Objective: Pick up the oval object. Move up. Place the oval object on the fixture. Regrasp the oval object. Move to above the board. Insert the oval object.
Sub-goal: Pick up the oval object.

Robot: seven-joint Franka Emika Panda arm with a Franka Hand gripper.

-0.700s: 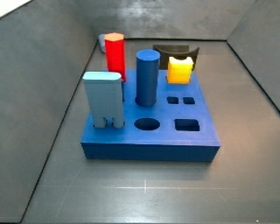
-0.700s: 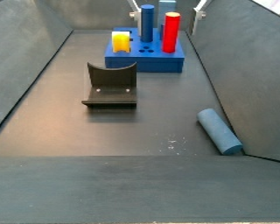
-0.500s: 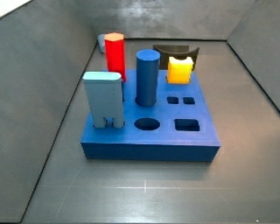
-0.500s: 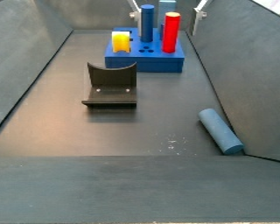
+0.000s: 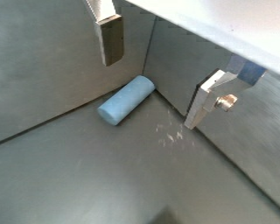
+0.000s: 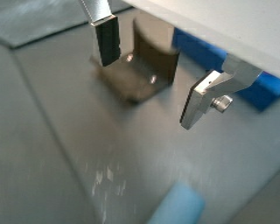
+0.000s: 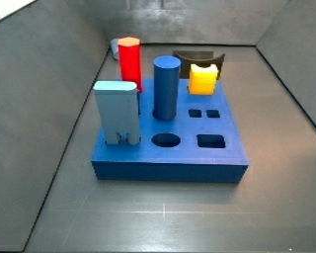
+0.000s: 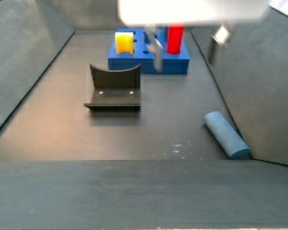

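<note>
A pale grey-blue smooth oval peg (image 8: 226,135) lies on the dark grey floor (image 8: 122,135), with the silver-fingered, dark-padded tool (image 5: 160,74) above, beyond a black bracket fixture (image 8: 114,88) and blue block board (image 7: 172,148).

the oval object (image 8: 226,134) lies flat on the floor at lower right in a side view, against the right wall, with the fixture (image 8: 114,88) left of centre and the board (image 8: 150,61) behind it at top centre. the gripper (image 5: 157,77) hangs above the oval object (image 5: 126,99) in a wrist view, fingers apart with nothing between them.
</note>
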